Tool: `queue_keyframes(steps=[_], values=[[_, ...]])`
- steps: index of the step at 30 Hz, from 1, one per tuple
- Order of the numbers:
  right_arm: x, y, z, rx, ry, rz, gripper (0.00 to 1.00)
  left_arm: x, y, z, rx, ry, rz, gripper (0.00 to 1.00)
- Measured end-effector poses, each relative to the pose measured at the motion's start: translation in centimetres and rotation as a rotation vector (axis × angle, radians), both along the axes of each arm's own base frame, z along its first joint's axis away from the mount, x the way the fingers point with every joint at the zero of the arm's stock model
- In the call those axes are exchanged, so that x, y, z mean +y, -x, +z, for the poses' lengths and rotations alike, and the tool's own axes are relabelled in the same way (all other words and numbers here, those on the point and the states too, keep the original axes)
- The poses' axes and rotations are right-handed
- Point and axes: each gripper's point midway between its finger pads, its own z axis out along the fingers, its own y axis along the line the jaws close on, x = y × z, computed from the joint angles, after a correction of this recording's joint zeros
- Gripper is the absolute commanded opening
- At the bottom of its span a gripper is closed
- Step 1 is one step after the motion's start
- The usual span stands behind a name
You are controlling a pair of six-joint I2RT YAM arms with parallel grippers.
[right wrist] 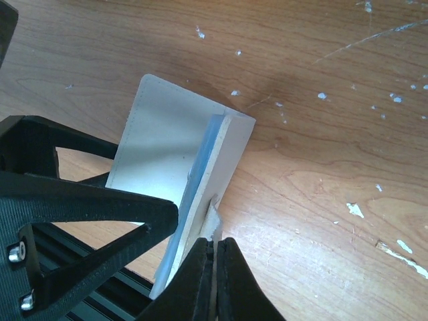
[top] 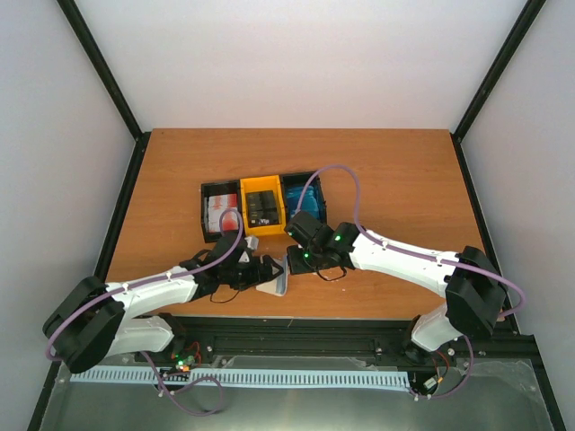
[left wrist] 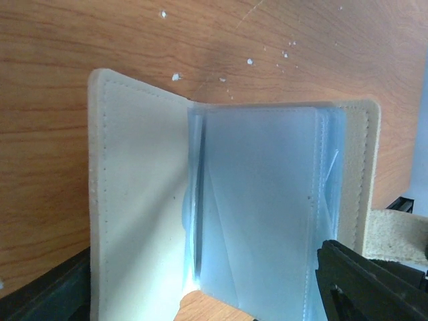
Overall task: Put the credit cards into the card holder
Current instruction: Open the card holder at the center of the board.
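Note:
The card holder (left wrist: 134, 200) stands open near the table's front edge, with a beige flap on the left and pale blue clear pockets (left wrist: 261, 200) on the right. My left gripper (left wrist: 200, 274) is open, its fingers (left wrist: 364, 281) wide on either side of the holder's lower part. My right gripper (right wrist: 215, 242) is shut on the holder's snap tab (right wrist: 212, 217). From above, both grippers meet at the card holder (top: 277, 287). The credit cards lie in the tray: red-and-white (top: 220, 213), black (top: 262, 209), blue (top: 302, 193).
The black-and-yellow three-compartment tray (top: 203, 215) sits mid-table, just beyond both grippers. A purple cable loops over the right arm (top: 404, 256) and across the tray's blue end. The table's front edge and a black rail (top: 296, 332) lie in front of the holder.

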Motion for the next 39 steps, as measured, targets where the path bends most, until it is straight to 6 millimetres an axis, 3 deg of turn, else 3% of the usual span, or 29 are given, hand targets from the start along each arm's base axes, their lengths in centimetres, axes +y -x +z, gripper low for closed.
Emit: queue_keyframes(steps=[6,10,15,21,30,32,37,39], values=[[-0.1,-0.1,0.0,-0.007,0.006,0.004,0.03,0.0,-0.4,0.8,-0.024,0.010,0.015,0.91],[-0.1,-0.1,0.0,-0.007,0.008,0.005,0.03,-0.2,-0.6,1.4,-0.041,0.030,0.017,0.90],[-0.1,-0.1,0.0,-0.008,0.009,0.006,0.03,-0.2,-0.3,0.5,-0.009,0.017,0.006,0.89],[-0.1,-0.1,-0.1,-0.008,0.009,0.007,0.03,-0.4,0.3,-1.6,0.068,-0.025,-0.018,0.68],[-0.4,-0.2,-0.1,-0.016,0.022,-0.001,0.04,-0.7,0.0,-0.9,0.047,-0.011,-0.022,0.66],[-0.9,-0.4,-0.3,-0.026,0.047,-0.017,0.09,-0.7,-0.1,-0.8,0.045,-0.010,-0.022,0.66],[-3.8,-1.0,-1.9,-0.044,0.194,-0.095,0.41,-0.5,-0.1,-0.9,0.045,-0.017,-0.018,0.64],[-4.8,-1.2,-2.1,-0.053,0.241,-0.120,0.47,-0.3,-0.1,-0.9,0.044,-0.029,-0.010,0.63]])
